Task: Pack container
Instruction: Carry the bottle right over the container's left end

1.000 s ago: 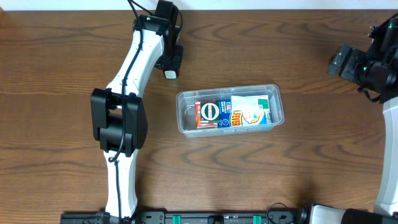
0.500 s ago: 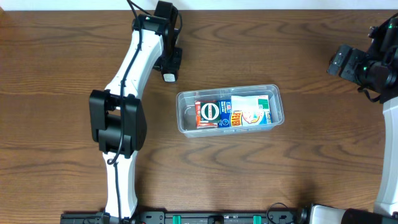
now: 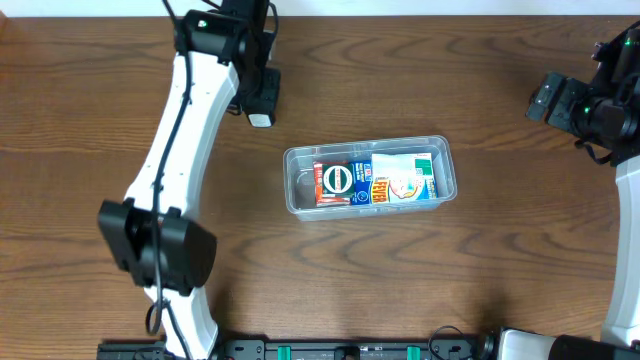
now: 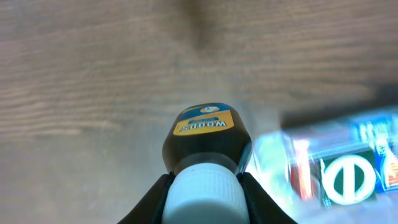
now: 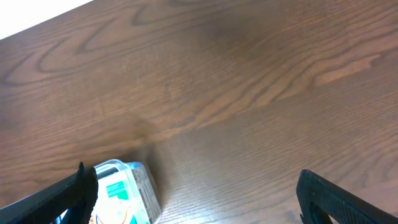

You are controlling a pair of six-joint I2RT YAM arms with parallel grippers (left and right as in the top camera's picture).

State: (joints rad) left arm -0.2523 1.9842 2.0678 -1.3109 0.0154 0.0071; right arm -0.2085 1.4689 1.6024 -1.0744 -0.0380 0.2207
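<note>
The clear plastic container (image 3: 445,165) sits mid-table with small colourful boxes (image 3: 375,181) lying inside; a corner of it shows in the right wrist view (image 5: 140,186) and, blurred, in the left wrist view (image 4: 280,152). My left gripper (image 3: 259,108) is up and left of the container, shut on a dark bottle (image 4: 208,134) with a white ribbed cap and an orange label. My right gripper (image 3: 560,100) is open and empty at the far right; its fingers (image 5: 193,199) frame bare wood.
The wooden table (image 3: 400,280) carries nothing else. The table's far edge runs along the top of the overhead view. The right arm's base is at the bottom edge.
My left arm has risen and shifted a little left, carrying the bottle up. The right arm and the container have not moved.
</note>
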